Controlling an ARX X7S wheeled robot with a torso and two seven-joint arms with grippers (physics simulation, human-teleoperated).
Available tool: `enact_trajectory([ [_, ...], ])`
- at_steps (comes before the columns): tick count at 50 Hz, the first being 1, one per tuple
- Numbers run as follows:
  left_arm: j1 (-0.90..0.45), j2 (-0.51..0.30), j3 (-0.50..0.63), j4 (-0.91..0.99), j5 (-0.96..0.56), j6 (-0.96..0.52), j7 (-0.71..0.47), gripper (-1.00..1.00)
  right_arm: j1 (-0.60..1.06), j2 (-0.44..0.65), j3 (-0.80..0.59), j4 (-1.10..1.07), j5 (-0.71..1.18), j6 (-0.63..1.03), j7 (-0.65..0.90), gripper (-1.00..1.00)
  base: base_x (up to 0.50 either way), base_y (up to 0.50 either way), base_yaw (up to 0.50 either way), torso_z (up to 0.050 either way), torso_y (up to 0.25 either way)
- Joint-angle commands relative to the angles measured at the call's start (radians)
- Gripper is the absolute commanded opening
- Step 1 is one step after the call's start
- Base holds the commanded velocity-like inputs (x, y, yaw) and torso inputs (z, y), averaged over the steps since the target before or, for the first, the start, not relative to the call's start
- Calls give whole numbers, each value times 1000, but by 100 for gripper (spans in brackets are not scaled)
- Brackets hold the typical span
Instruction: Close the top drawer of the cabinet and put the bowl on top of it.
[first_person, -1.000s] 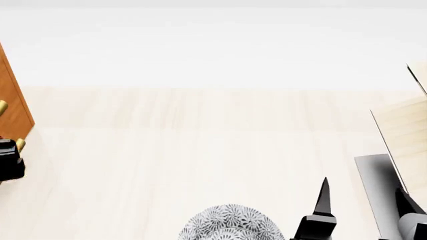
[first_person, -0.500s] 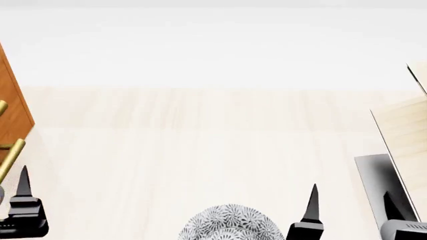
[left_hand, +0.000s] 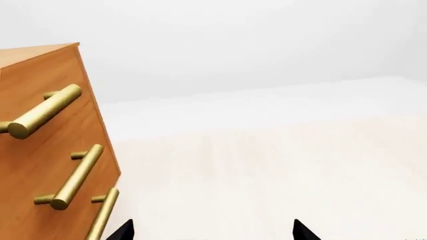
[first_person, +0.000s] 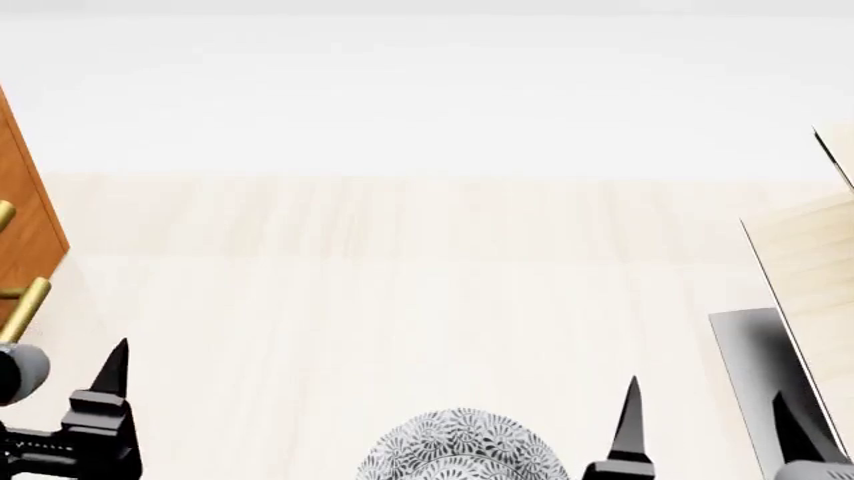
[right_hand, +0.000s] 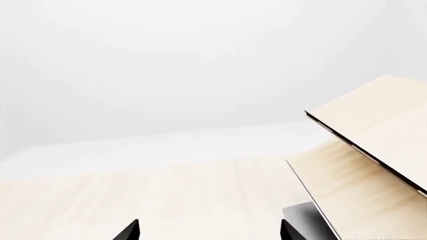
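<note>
The orange-brown cabinet (left_hand: 40, 165) fills one side of the left wrist view and shows at the left edge of the head view (first_person: 30, 225). Its top drawer (left_hand: 47, 75) has a brass bar handle (left_hand: 45, 113), and its front lies flush with the drawer fronts below. The floral bowl (first_person: 461, 448) stands on the floor at the bottom middle of the head view, half cut off. My left gripper (left_hand: 212, 233) is open and empty, off the cabinet, with one finger (first_person: 118, 372) left of the bowl. My right gripper (first_person: 707, 430) is open and empty, right of the bowl.
A pale light-wood shelf (right_hand: 373, 150) with a dark grey base (right_hand: 303, 220) stands to the right, close to my right gripper. Pale wood floor (first_person: 400, 300) runs to a white wall behind.
My left gripper has come away from the cabinet's handles and moved right toward the bowl. My right gripper has sunk slightly in the head view. The bowl has not moved.
</note>
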Motion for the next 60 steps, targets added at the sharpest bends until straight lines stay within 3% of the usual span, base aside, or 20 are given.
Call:
enact_trajectory([
  [1, -170, 26, 0, -96, -76, -175, -14, 100, -22, 2, 5, 6, -6, -27, -9, 100, 0, 0, 0, 0, 0],
  [4, -203, 4, 23, -138, -182, -181, -46, 100, -28, 1, 1, 14, -15, -38, -14, 100, 0, 0, 0, 0, 0],
  [11, -233, -5, 79, -191, -185, -115, -57, 100, -32, -1, -10, 31, -26, -53, -19, 100, 0, 0, 0, 0, 0],
  [12, -254, 35, 23, -239, -236, -180, -83, 100, -37, -2, -14, 37, -34, -63, -25, 100, 0, 0, 0, 0, 0],
  [14, -263, 18, 55, -257, -251, -150, -81, 100, -39, -2, -16, 44, -38, -69, -28, 100, 0, 0, 0, 0, 0],
  [17, -291, 39, -17, -351, -431, -182, -168, 100, -36, 0, -14, 45, -34, -66, -26, 100, 0, 0, 0, 0, 0],
  [22, -318, 9, 82, -380, -415, -141, -159, 100, -35, 3, -16, 37, -30, -61, -19, 100, 0, 0, 0, 0, 0],
  [25, -345, 28, 69, -438, -437, -158, -169, 100, -44, 1, -19, 40, -37, -73, -23, 100, 0, 0, 0, 0, 0],
  [34, -408, 11, 186, -534, -428, -132, -122, 100, -37, 6, -18, 37, -25, -66, -16, 100, 0, 0, 0, 0, 0],
  [44, -485, 8, 238, -589, -452, -116, -101, 100, -44, 11, -19, 37, -27, -71, -13, 100, 0, 0, 0, 0, 0],
  [60, -437, -42, 425, -632, -369, 11, -3, 100, -55, 9, -29, 51, -35, -91, -17, 100, 0, 0, 0, 0, 0],
])
